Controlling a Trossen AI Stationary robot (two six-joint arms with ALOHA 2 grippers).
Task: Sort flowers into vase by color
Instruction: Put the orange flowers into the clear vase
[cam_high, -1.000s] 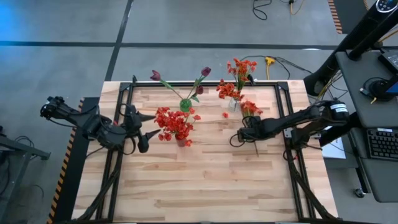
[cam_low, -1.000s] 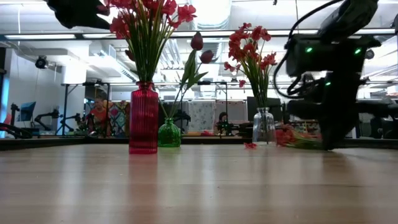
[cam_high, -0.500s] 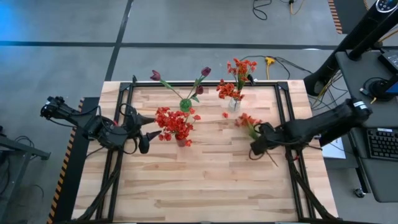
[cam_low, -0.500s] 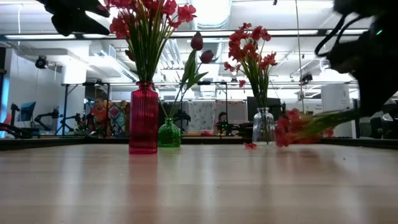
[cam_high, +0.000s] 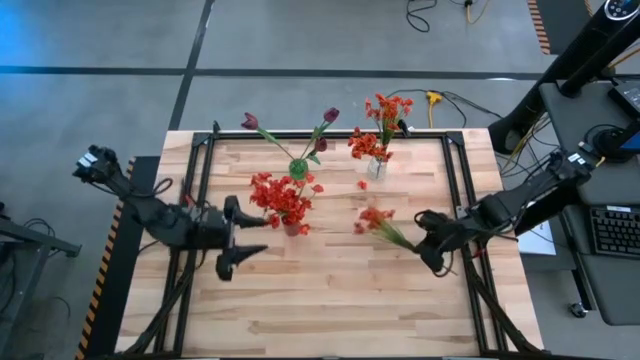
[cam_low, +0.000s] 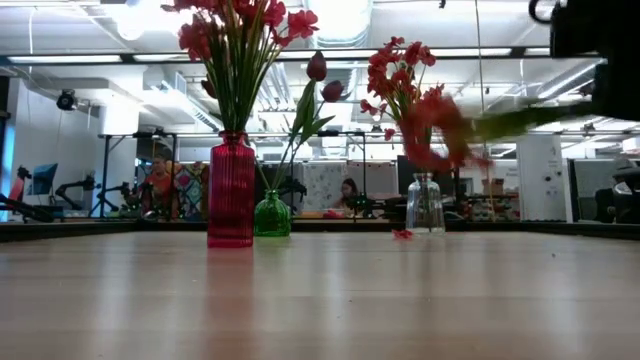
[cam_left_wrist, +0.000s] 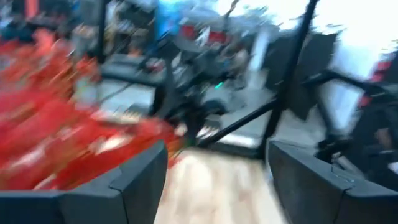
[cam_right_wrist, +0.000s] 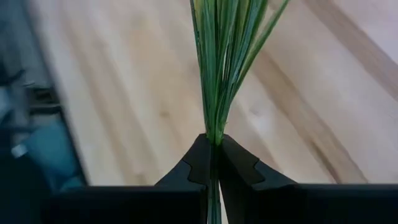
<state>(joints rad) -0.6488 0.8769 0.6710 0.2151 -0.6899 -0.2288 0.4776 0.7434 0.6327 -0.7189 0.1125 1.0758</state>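
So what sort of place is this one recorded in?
Most likely a robotics lab in an open workshop or office: a wooden table with two arms mounted on it, workstations with screens behind, a person seated there, and exposed ceiling ducts and strip lights.

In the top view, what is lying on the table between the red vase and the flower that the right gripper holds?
Nothing: in the high view, only bare table separates the red vase from the held flower.

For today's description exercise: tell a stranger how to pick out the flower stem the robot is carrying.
Start at the wooden table and find the right pincer near its right edge. Shut in it is an orange-red flower stem, the only flower in no vase, lying sideways in the air.
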